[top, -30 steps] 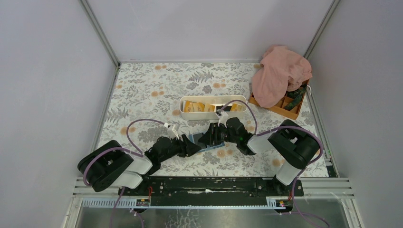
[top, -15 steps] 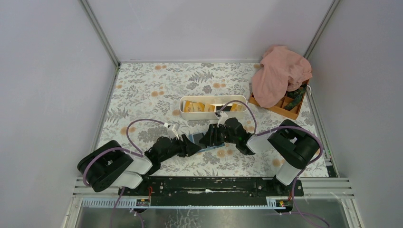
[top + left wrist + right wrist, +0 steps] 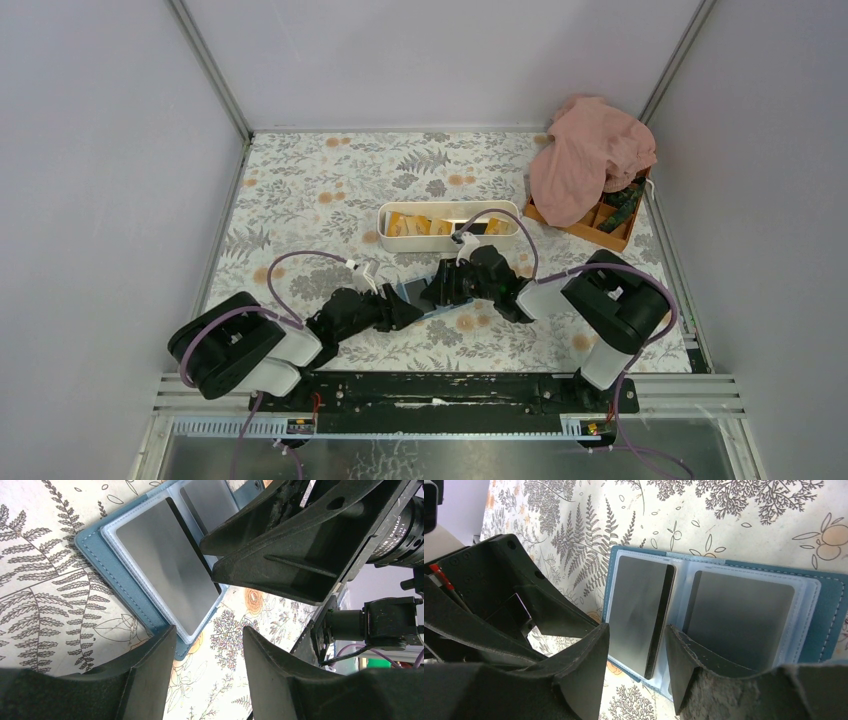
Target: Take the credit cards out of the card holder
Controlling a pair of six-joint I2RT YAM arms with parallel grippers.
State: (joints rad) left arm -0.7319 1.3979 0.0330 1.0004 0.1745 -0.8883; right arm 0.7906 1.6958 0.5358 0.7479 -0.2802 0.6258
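Note:
The blue card holder (image 3: 413,293) lies open on the floral table between my two grippers. In the right wrist view the holder (image 3: 831,615) shows two dark grey cards in clear pockets: a left card (image 3: 634,605) with a black edge and a right card (image 3: 739,620). My right gripper (image 3: 638,630) is open, its jaws either side of the left card's near end. My left gripper (image 3: 209,630) is open at the holder's near corner (image 3: 95,550); one finger (image 3: 150,670) overlaps the blue edge. The card (image 3: 160,570) shows there too.
A long white tray (image 3: 385,235) behind the holder contains orange-yellow cards (image 3: 410,224) and a black one. An orange compartment box (image 3: 600,228) under a pink cloth (image 3: 590,155) stands at the back right. The right gripper body (image 3: 300,545) looms close over the holder.
My right gripper has edged a little to the left over the holder. The left gripper and the holder have hardly moved.

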